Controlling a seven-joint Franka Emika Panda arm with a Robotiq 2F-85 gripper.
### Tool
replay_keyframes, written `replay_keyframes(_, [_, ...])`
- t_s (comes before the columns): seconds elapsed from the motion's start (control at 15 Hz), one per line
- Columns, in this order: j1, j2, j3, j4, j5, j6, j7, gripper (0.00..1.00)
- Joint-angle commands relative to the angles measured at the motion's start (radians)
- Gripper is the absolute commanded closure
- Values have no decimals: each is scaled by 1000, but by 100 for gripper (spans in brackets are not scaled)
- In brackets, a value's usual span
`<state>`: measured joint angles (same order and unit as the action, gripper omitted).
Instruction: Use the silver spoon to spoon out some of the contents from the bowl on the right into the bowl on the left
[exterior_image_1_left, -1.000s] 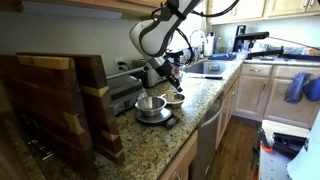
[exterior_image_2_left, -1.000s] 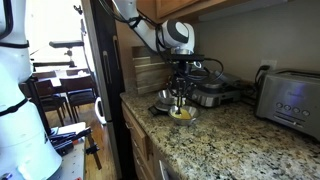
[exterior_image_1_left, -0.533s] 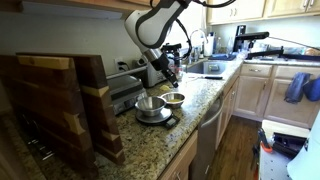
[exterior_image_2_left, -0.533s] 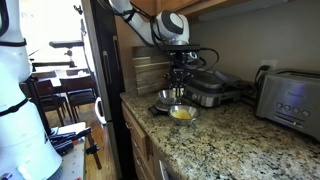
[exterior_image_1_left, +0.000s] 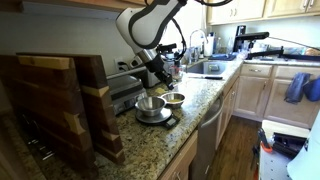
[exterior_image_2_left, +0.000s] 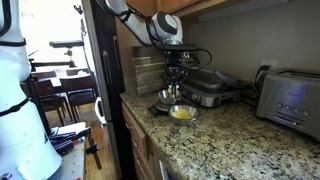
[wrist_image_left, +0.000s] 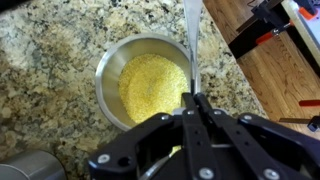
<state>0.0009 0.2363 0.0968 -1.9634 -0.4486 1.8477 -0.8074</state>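
Pincer (wrist_image_left: 196, 104), silver spoon (wrist_image_left: 190, 35) higher over bowl (wrist_image_left: 101, 78)

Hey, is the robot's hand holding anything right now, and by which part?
Yes: the hand is shut on the silver spoon, gripping its thin handle above the bowl of yellow grains. Its scoop end is not in view.
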Motion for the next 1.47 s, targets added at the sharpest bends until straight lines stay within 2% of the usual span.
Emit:
replay_keyframes(0.0, [19, -6, -2, -14, -18, -3, -52, 97])
replay_keyframes(0.6, [36, 42, 4, 4, -47, 8, -150, 96])
replay_keyframes(1.0, [55, 38, 21, 8, -40, 36, -141, 96])
replay_keyframes(1.4, [76, 22, 19, -26, -89, 163, -94, 97])
